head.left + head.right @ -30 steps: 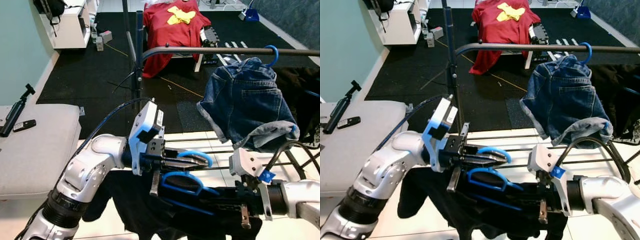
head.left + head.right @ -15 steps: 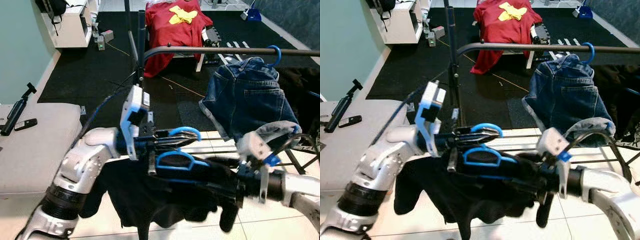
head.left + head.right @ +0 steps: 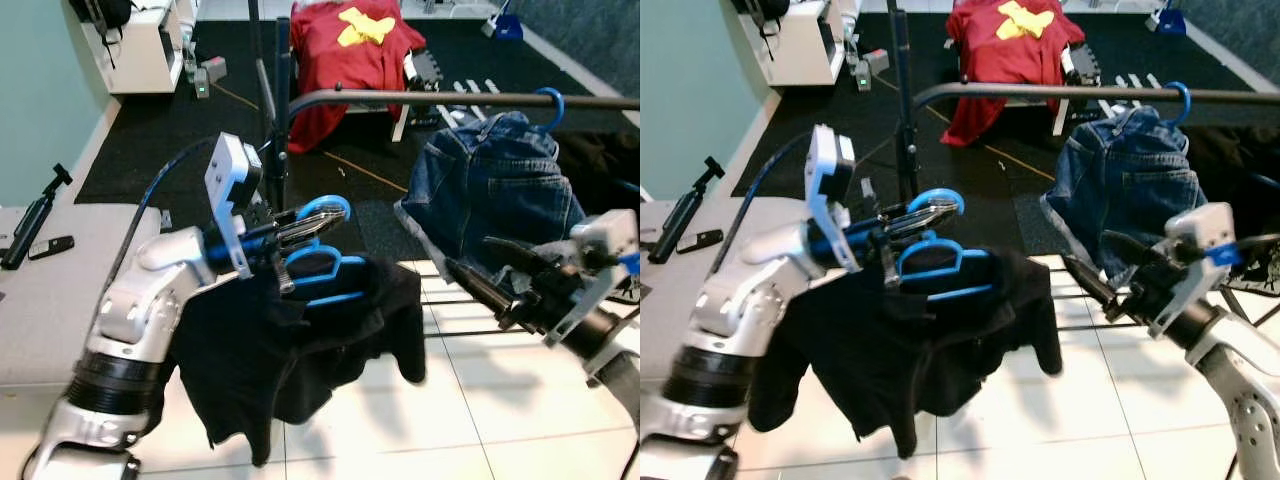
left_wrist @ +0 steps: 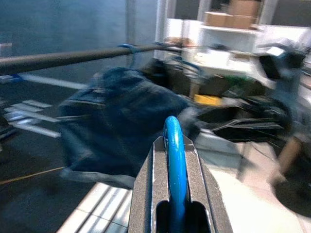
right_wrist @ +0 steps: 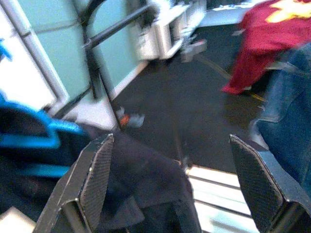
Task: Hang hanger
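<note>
White tile floor [image 3: 480, 400], left claw [image 3: 318, 214] clamped on blue hanger [image 3: 312, 268] draped with black garment [image 3: 270, 350], right claw [image 3: 478, 268] apart.

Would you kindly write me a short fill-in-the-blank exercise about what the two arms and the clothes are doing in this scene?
1. The left pincer is shut on the hook of the ____ hanger.
2. A ____ garment hangs from that hanger.
3. The right pincer holds nothing, and its fingers are ____.
4. On the rail, denim shorts hang from another ____ hanger.

Missing words: blue; black; open; blue
</note>
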Tool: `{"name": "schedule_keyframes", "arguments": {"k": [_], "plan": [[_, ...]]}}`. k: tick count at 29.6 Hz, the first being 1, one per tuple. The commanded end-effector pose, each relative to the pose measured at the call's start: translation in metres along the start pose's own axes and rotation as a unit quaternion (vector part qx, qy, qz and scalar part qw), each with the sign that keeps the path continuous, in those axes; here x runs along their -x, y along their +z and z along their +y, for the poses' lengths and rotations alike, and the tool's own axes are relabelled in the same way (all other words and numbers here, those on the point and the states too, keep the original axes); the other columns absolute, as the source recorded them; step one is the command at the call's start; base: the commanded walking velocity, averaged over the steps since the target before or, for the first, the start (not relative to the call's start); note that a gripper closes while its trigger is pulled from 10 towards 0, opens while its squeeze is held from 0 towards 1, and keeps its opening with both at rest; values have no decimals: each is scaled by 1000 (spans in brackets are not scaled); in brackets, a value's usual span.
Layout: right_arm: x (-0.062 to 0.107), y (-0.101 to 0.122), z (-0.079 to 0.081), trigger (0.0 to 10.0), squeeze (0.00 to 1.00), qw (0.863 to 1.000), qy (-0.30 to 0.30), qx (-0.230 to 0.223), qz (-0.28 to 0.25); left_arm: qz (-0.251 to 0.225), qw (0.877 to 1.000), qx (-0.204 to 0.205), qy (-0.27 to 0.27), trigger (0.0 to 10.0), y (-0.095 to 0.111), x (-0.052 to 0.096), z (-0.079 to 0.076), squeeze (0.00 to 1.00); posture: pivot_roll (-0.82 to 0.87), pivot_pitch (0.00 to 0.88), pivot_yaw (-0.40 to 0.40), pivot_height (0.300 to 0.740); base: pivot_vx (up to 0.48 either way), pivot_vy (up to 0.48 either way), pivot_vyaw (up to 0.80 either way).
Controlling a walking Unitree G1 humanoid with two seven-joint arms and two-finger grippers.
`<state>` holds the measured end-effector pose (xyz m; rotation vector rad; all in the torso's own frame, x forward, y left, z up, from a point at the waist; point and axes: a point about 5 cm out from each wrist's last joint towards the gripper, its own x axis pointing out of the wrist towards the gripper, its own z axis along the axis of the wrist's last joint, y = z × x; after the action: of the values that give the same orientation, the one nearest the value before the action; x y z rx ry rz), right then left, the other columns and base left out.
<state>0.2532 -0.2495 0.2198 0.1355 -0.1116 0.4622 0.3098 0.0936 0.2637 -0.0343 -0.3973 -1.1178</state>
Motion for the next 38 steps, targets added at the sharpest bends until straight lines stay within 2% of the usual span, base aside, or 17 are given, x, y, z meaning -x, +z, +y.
{"name": "schedule_keyframes", "arguments": {"k": [1,2,3,4,5,6,11,13,15,17,19,21,23,25,27,30,38], "plan": [[3,-3,-10,10000,0,997,-46,-50,-25,-33,998,-13,53,2549,11,-7,4,0,-105,185,3,740,0,0,0],[2,-7,-9,10000,0,996,-50,-70,-30,-46,996,-6,74,4941,14,-8,4,0,-104,185,4,740,0,0,0],[2,-7,-9,10000,0,996,-50,-70,-30,-46,996,-6,74,4941,14,-8,4,0,-104,185,4,740,0,0,0],[-1,-13,-4,10000,0,994,-46,-93,-33,-59,995,-3,86,8235,19,-8,1,0,-95,188,8,740,0,0,0],[-1,-13,-4,10000,0,994,-46,-93,-33,-59,995,-3,86,8235,19,-8,1,0,-95,188,8,740,0,0,0],[-3,-15,-2,10000,0,993,-46,-102,-37,-64,994,-2,86,10000,20,-7,-1,0,-95,188,8,740,0,0,0],[-5,-15,0,10000,0,989,-48,-128,-52,-76,993,3,86,10000,24,-7,-4,0,-81,188,7,740,0,0,0],[-11,-15,6,10000,0,981,-27,-175,-78,-108,991,20,80,10000,32,-10,-15,0,-71,188,8,740,0,0,0],[-11,-15,6,10000,0,981,-27,-175,-78,-108,991,20,80,10000,32,-10,-15,0,-71,188,8,740,0,0,0],[-15,-16,12,10000,0,975,-3,-204,-87,-136,988,37,67,10000,39,-15,-26,0,-70,188,7,740,0,0,0],[-17,-18,16,10000,0,975,6,-207,-78,-148,986,45,61,10000,43,-19,-31,0,-65,186,5,740,0,0,0],[-18,-20,17,10000,0,976,10,-208,-71,-155,985,51,58,10000,45,-21,-34,0,-65,186,5,740,0,0,0],[-19,-38,16,10000,0,986,-8,-168,3,-176,981,63,44,10000,52,-30,-41,0,-61,186,4,740,0,0,0],[-19,-43,15,10000,0,987,-10,-158,22,-192,978,73,31,10000,58,-38,-45,0,-60,184,5,740,0,0,0],[-19,-43,15,10000,0,987,-10,-158,22,-192,978,73,31,10000,58,-38,-45,0,-60,184,5,740,0,0,0],[-25,-39,24,10000,0,988,27,-149,16,-205,974,92,-3,10000,62,-52,-53,0,-71,183,15,740,0,0,0],[-39,-31,22,10000,0,991,5,-133,-7,-188,976,106,-14,10000,55,-50,-56,0,-69,186,15,740,0,0,0]]}}
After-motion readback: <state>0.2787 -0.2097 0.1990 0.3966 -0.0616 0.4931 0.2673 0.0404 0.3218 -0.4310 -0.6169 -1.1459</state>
